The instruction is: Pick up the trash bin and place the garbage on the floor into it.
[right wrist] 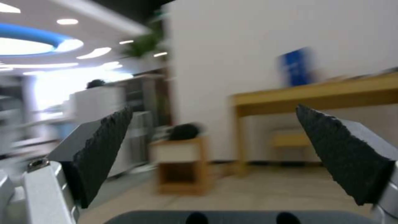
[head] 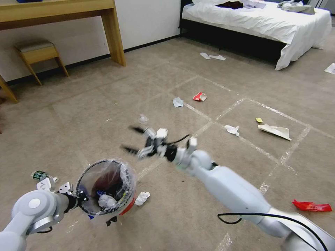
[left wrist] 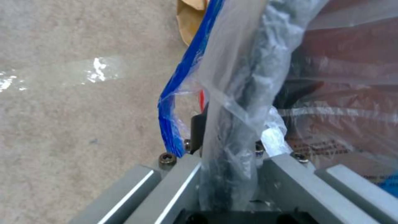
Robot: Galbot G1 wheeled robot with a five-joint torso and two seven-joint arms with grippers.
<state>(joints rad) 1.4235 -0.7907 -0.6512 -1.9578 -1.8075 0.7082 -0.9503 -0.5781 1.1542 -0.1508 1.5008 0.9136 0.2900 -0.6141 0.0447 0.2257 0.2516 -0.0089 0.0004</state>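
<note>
Left gripper (head: 77,198) pinches the trash bin (head: 106,186) rim; right gripper (head: 134,139), spread and empty, is raised clear of the bin.

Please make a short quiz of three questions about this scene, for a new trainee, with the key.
1. True or false: the left gripper is shut on the rim of the trash bin.
2. The right gripper is: A) open and empty, B) shut on a tissue, C) inside the bin.
3. Fill in: the crumpled white tissue beside the bin lies on the ____.

Key: 1 true; 2 A; 3 floor.
</note>
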